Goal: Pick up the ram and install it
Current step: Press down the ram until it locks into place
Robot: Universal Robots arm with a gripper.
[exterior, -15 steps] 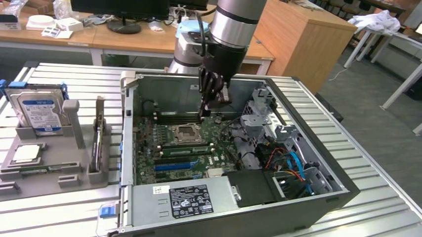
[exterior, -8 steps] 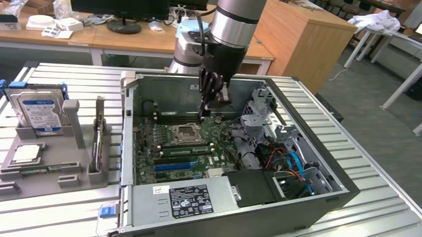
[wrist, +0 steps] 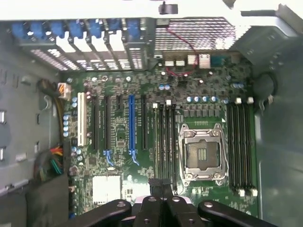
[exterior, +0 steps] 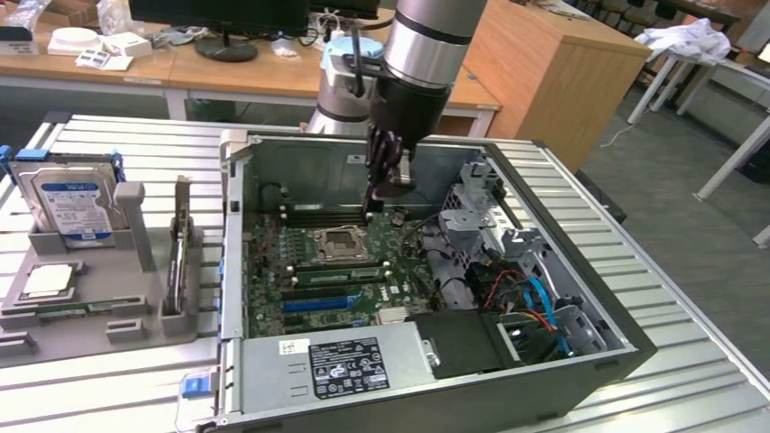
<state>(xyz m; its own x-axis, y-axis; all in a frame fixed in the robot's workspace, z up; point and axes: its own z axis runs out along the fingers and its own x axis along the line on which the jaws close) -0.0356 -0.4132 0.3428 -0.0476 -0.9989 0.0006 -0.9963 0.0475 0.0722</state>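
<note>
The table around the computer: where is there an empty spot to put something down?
Bare slats of the table lie on the exterior view's right of the computer case, and in the near corner in front of the grey holder. Crowded: the holder, with its hard drive, and inside the case, where the gripper hangs over the motherboard.

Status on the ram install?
Hand shut, low inside the case above the motherboard. Ram in grip: cannot tell. Slots beside CPU socket look unobstructed.
</note>
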